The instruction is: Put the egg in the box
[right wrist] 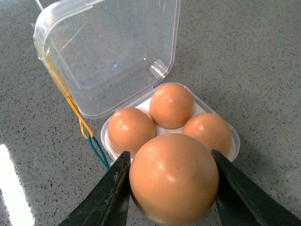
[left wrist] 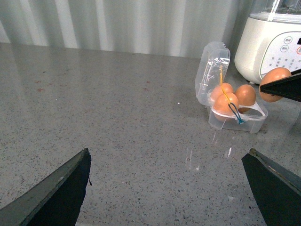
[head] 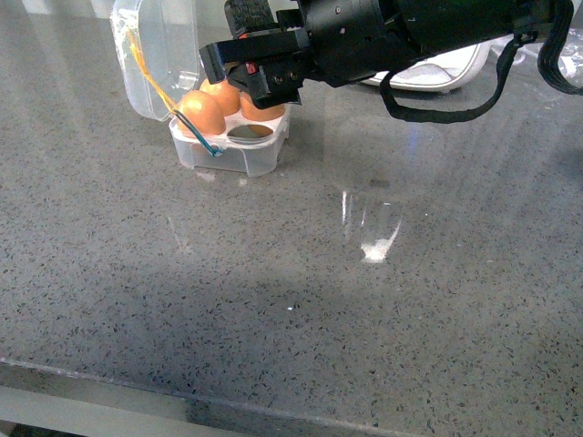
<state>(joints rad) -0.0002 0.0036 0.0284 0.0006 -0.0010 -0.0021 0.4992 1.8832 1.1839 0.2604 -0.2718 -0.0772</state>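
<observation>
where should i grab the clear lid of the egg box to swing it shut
Pinch the free top rim of the lid, coming down from above. It stands upright on its hinge at the tray, so that rim is farthest from the hinge. Stay off the side where the elastic loops run.

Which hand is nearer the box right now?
Right. The right hand holds an egg close to the box, slightly above it; the left hand is open, well back across the table.
</observation>
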